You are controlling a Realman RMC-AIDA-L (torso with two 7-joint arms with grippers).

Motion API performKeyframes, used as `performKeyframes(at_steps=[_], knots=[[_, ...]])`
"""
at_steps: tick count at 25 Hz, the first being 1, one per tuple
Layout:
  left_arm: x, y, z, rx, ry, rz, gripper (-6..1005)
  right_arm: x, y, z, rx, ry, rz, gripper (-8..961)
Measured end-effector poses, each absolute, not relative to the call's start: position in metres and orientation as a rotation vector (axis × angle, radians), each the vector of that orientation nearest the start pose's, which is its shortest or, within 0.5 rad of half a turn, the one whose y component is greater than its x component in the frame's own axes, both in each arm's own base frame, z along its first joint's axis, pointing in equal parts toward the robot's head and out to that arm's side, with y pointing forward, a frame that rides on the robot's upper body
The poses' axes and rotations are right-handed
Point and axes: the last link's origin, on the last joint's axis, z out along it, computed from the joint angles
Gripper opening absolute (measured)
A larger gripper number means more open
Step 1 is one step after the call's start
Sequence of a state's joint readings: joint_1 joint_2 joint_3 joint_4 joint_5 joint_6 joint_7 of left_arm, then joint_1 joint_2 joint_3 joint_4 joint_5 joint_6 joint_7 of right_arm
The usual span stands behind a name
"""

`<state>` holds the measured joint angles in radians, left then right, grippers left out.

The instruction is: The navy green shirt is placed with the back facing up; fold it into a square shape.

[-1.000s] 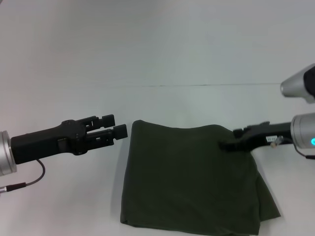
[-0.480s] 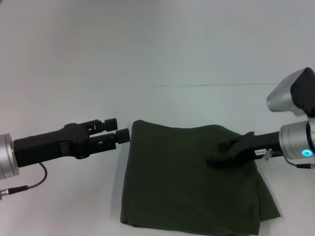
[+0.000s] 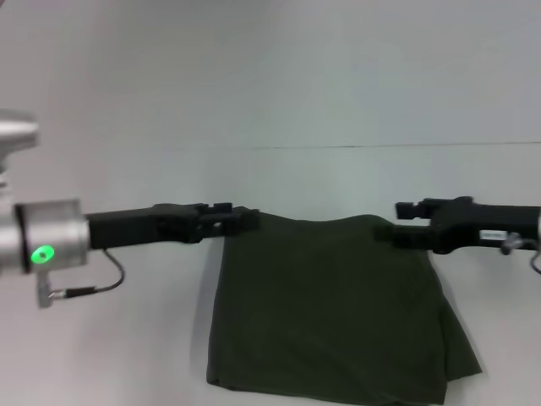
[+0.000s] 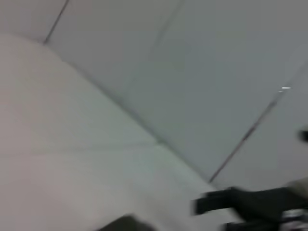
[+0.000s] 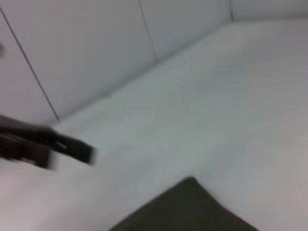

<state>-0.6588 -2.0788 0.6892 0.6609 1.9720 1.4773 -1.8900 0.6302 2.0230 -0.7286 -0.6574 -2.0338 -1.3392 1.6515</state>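
1. Since the earlier frames both arms have swung level and closed in: the left gripper (image 3: 241,218) now sits at the shirt's far left corner, and the right gripper (image 3: 404,224) has lifted from the cloth to the far right corner.
2. The shirt (image 3: 330,304) lies on the white table (image 3: 127,338), spread between the two grippers and reaching toward the robot from their tips.
3. Progress, judged: already a compact rough rectangle, sleeves tucked away. The edge below the right gripper bulges out unevenly, so a final fold or squaring looks left.
4. Left gripper: tips touch or overlap the corner; can't tell if apart or clamped.
5. Right gripper: at the corner edge; finger state can't be told either.
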Motion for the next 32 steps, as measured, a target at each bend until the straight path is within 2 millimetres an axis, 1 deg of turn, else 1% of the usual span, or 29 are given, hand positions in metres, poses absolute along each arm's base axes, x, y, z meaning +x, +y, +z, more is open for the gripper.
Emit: performKeyframes(at_steps=[2, 3, 6, 10, 12, 16, 21, 32], knots=[[-0.214, 0.385, -0.004, -2.558, -1.285, -0.759, 761, 0.265, 0.375, 0.028, -2.55, 0.872, 0.6, 715], [-0.211, 0.395, -0.009, -2.517, -1.375, -0.697, 761, 0.268, 0.372, 0.03, -2.546, 0.88, 0.613, 715], [-0.211, 0.408, -0.014, -2.421, -1.503, -0.606, 761, 0.287, 0.359, 0.04, -2.495, 0.924, 0.641, 715], [-0.218, 0.42, -0.023, -2.316, -1.592, -0.488, 761, 0.306, 0.347, 0.049, -2.436, 0.976, 0.65, 714], [-0.221, 0.423, -0.028, -2.286, -1.604, -0.443, 762, 0.31, 0.343, 0.051, -2.429, 0.989, 0.653, 714], [-0.226, 0.426, -0.038, -2.246, -1.607, -0.387, 762, 0.313, 0.34, 0.052, -2.429, 0.998, 0.652, 714], [-0.232, 0.425, -0.047, -2.2, -1.609, -0.363, 762, 0.315, 0.338, 0.052, -2.433, 1.003, 0.652, 714], [-0.231, 0.42, -0.061, -2.202, -1.631, -0.348, 762, 0.316, 0.338, 0.053, -2.43, 1.007, 0.65, 714]])
